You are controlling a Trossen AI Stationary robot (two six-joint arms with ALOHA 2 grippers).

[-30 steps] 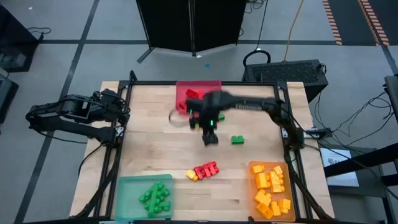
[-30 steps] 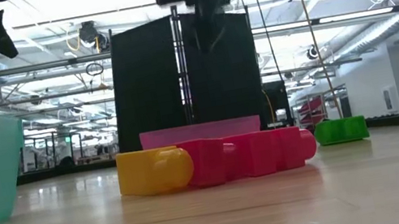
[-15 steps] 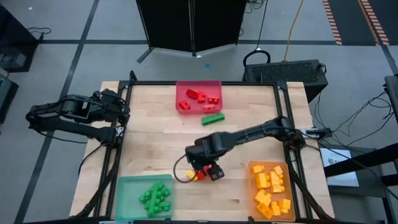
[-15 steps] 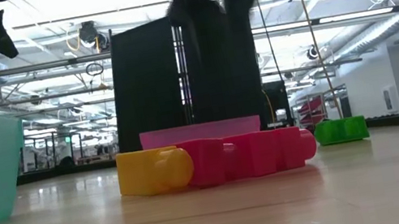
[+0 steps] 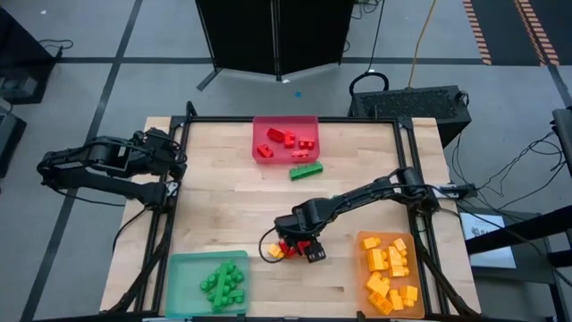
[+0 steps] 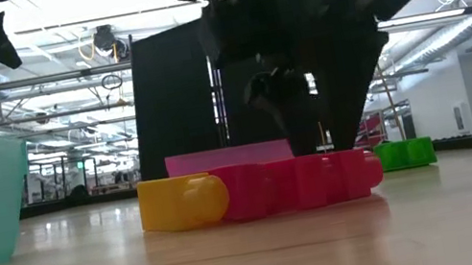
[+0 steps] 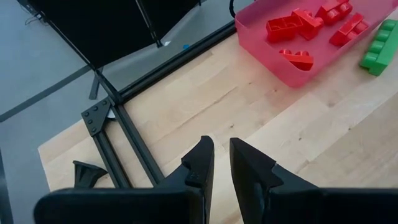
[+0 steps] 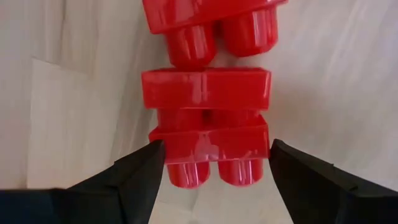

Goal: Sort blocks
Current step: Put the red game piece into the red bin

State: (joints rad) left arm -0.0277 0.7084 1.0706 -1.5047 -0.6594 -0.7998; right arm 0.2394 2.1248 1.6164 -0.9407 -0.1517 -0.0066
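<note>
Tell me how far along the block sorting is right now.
Mostly done. The green tray holds green blocks, the orange tray yellow-orange ones, and the red tray a few red ones. In hand: the right gripper, jaws open, straddles the red blocks lying mid-table, not yet gripping. Left: those red blocks, the yellow block touching them, and a green block beside the red tray. The left gripper waits at the table's edge.

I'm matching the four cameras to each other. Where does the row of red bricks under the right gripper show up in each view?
High view: red bricks at front centre, mostly under the right gripper.
Low view: centre, beside a yellow brick.
Left wrist view: not in it.
Right wrist view: fills the centre, between the open fingers.
Shared landmark: the red tray, also in the left wrist and low views.
</note>
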